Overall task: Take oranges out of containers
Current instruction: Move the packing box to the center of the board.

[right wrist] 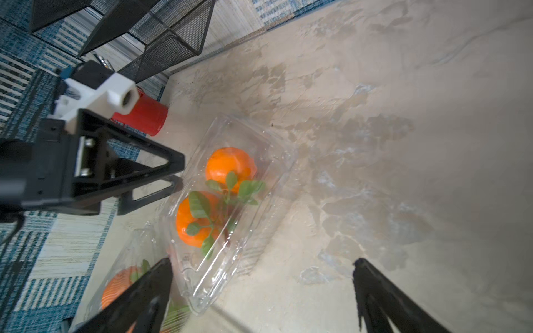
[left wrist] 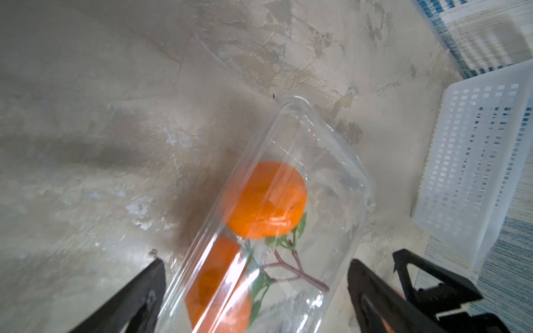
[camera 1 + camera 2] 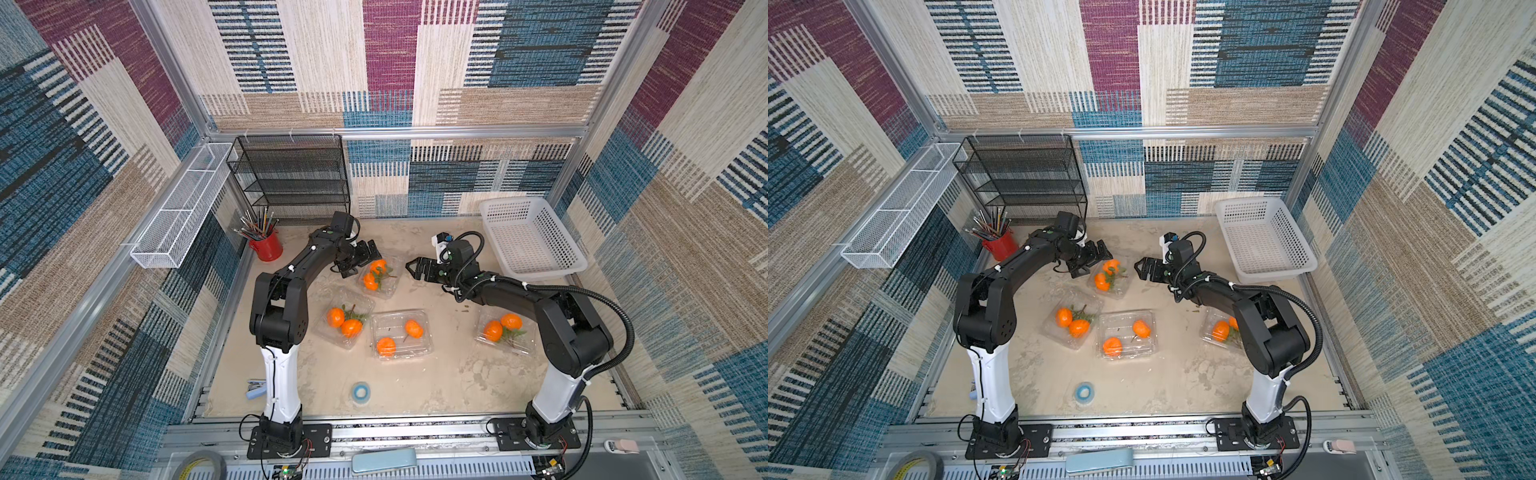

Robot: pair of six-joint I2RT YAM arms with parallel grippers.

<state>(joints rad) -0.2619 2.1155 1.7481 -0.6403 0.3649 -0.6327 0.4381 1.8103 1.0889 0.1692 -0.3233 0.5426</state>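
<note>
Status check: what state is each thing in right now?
Left gripper: open, empty.
Right gripper: open, empty.
Far container: looks closed, two oranges inside.
Left container: two oranges inside, lid unclear.
Middle container: two oranges inside, lid unclear.
Right container: two oranges inside, lid unclear.
White basket: empty.
Red cup: holds pencils.

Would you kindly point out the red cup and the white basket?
red cup [image 3: 269, 250]: in a top view, on its side wall.
white basket [image 3: 528, 245]: in a top view, on its bare floor.
</note>
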